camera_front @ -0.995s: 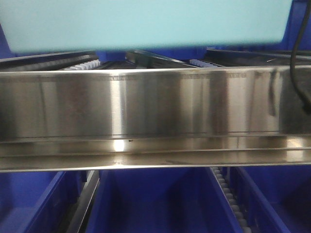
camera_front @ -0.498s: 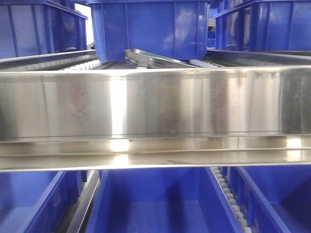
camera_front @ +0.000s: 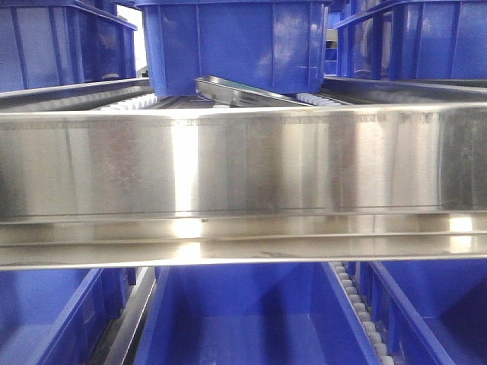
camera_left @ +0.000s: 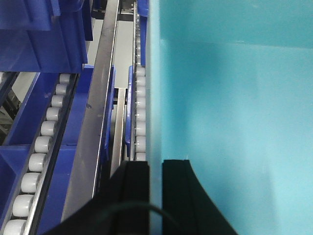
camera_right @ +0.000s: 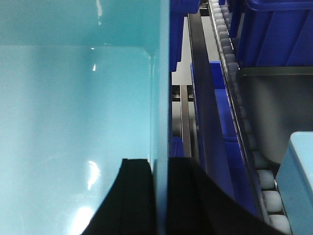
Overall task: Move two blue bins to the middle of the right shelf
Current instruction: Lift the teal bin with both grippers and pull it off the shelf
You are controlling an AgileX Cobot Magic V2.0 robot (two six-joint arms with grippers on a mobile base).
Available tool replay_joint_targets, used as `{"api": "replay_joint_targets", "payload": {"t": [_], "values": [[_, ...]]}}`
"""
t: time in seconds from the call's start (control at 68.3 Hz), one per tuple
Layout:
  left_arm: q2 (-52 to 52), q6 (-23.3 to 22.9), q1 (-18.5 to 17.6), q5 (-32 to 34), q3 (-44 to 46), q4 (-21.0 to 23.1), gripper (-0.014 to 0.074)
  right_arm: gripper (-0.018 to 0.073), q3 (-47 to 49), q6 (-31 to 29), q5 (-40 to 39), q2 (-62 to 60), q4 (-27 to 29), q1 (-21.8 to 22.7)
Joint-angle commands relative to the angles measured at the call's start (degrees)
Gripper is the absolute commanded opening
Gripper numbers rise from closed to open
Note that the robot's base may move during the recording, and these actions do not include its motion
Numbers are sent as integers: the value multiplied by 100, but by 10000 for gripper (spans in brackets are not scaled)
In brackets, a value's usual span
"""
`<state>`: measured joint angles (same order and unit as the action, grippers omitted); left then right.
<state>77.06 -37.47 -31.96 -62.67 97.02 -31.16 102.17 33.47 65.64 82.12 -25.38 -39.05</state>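
The left gripper [camera_left: 155, 169] is pinched on the left wall of a light-blue bin [camera_left: 234, 122], one finger inside and one outside. The right gripper [camera_right: 159, 166] grips the bin's right wall the same way. The bin hangs between them, with a roller track [camera_left: 141, 112] just beside its left wall, while the front view shows only a steel rail [camera_front: 243, 163] and dark blue bins [camera_front: 228, 46] beyond it.
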Motion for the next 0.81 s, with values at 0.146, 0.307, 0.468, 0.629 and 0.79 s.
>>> {"api": "replay_joint_targets", "payload": {"t": [0.146,0.307,0.468,0.629,0.79], "values": [[-85,-27,-39,222,98,-155,-111,-162,63,4,-91,-66,-317,5],[-85,-27,-39,222,98,-155,-111,-162,63,4,-91,-66,-317,5],[-85,-27,-39,222,98,-155,-111,-162,63,4,-126,-66,-317,5],[-85,-27,-39,222,98,-155,-111,-162,63,4,-148,-66,-317,5],[-85,-27,-39,222,98,-155,-111,-162,63,4,-148,-66,-317,5]]}}
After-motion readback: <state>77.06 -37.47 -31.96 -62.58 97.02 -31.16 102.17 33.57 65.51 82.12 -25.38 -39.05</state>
